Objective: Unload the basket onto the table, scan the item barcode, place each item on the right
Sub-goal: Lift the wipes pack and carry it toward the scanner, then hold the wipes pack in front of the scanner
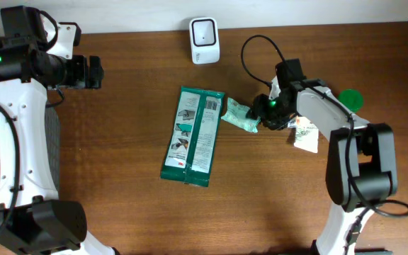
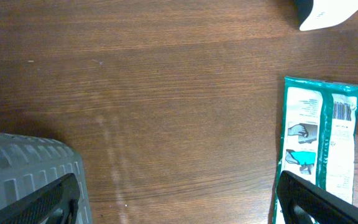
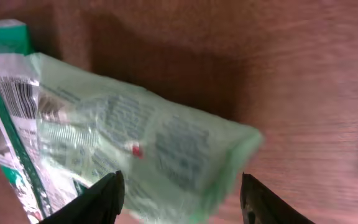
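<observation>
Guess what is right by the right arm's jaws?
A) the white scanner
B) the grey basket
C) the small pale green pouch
C: the pouch lies right at the right arm's jaws, beside the big pack.

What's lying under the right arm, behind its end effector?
A white packet on the table, its lower half showing; the arm covers its upper part, so any barcode there cannot be seen.

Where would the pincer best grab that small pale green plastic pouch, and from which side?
Probably the end nearest the right pincer, pinched across from above: the small pale green plastic pouch lies flat, its far end against the large green-and-white packet.
</observation>
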Robot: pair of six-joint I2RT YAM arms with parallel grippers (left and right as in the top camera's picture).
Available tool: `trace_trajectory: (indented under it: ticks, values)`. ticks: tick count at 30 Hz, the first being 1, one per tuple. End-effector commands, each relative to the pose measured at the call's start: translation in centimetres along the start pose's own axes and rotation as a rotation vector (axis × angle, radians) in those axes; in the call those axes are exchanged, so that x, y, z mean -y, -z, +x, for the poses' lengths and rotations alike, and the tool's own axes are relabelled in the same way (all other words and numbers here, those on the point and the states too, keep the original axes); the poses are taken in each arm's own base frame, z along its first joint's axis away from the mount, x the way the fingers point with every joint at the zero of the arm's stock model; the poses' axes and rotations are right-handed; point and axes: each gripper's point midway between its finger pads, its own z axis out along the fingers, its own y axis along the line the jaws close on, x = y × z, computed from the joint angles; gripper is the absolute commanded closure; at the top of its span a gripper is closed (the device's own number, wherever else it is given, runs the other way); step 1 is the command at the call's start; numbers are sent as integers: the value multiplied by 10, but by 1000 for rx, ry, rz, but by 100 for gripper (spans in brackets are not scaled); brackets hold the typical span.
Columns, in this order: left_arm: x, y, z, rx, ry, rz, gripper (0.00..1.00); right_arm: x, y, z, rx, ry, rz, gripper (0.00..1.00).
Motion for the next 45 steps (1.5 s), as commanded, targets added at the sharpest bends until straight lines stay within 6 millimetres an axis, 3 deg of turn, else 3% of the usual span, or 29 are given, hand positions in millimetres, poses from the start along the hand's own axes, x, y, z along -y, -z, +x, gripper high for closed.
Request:
trace_trajectory:
  ticks: [1,2,8,11,12,14,17,20,24,29,33,37,39,41,45]
  values:
    - [0,3,-2,9,13,0,1,6,-29,12,-68,-52,-14,43]
    - [0,3,-2,9,13,0,1,9,-34,13,-77,-57,-7,44]
    - [0,3,-2,9,13,0,1,14,-37,11,-73,-64,-4,75]
    - [0,3,-2,9,13,0,1,2,-24,5,-72,1,-88,79]
    - [0,3,-2,9,13,0,1,-11,-14,3,-68,51,-152,80]
    - [0,3,-2,9,13,0,1,-39,11,3,-51,175,-287,96]
    - [0,3,-2,9,13,0,1,-88,61,11,-8,387,-511,96]
    - [0,3,-2,9,13,0,1,-120,112,21,55,507,-636,96]
    - [0,3,-2,9,13,0,1,-137,153,29,130,576,-667,96]
    - [0,3,-2,9,13,0,1,-142,170,36,147,580,-671,96]
    - [0,3,-2,9,13,1,1,-149,183,31,172,550,-547,96]
    - [0,3,-2,9,13,1,1,-175,220,17,345,614,-238,96]
    - [0,3,-2,9,13,0,1,-185,245,0,510,640,-76,96]
    - [0,3,-2,9,13,0,1,-185,261,-35,735,608,137,96]
    - [0,3,-2,9,13,0,1,-207,253,-81,938,737,341,96]
